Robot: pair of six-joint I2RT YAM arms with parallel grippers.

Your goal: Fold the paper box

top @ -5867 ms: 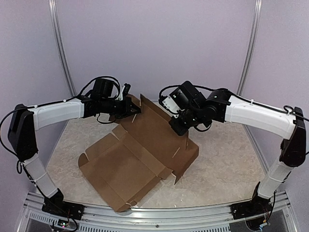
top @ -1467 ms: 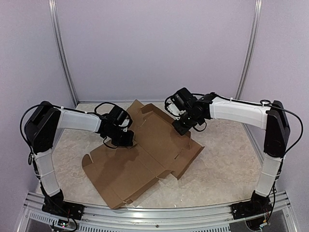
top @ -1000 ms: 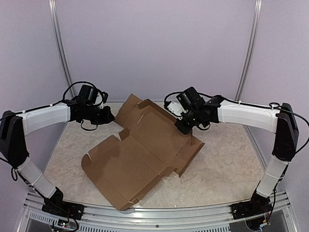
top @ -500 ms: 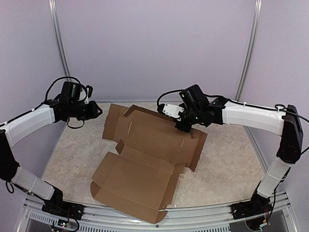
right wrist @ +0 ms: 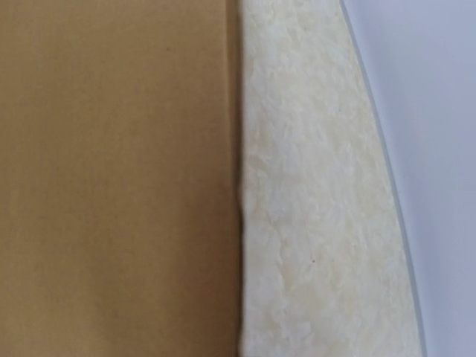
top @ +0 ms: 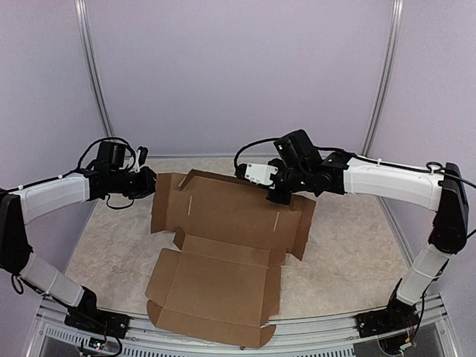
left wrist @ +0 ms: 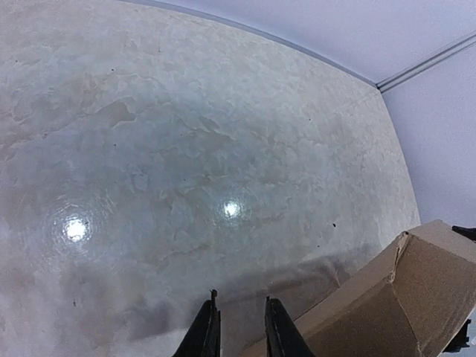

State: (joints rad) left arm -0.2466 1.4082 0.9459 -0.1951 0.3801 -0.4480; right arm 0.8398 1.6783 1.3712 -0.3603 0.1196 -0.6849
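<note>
The paper box (top: 223, 223) is a brown cardboard sheet opened out mid-table, its far panel held up off the table, its side flaps partly raised. My right gripper (top: 279, 198) is well above the table, slanted, holding up the box's far edge toward the right. The right wrist view shows only cardboard (right wrist: 111, 178) beside bare table (right wrist: 312, 223); the fingers are hidden there, and whether they pinch cardboard does not show. My left gripper (top: 152, 183) hovers just left of the box's far left flap. In the left wrist view its fingers (left wrist: 240, 297) stand slightly apart with only table between them, and the flap's corner (left wrist: 401, 297) lies to their right.
Lilac walls with metal posts (top: 94, 82) close in the marbled table (top: 349, 253) at the back and sides. The box's near flap (top: 216, 327) reaches the metal rail (top: 312, 343) at the near edge, where both arm bases stand.
The box has swung round under the right gripper and now is square to the table edge. The left gripper let go, pulled away left, then came back beside the left flap.
</note>
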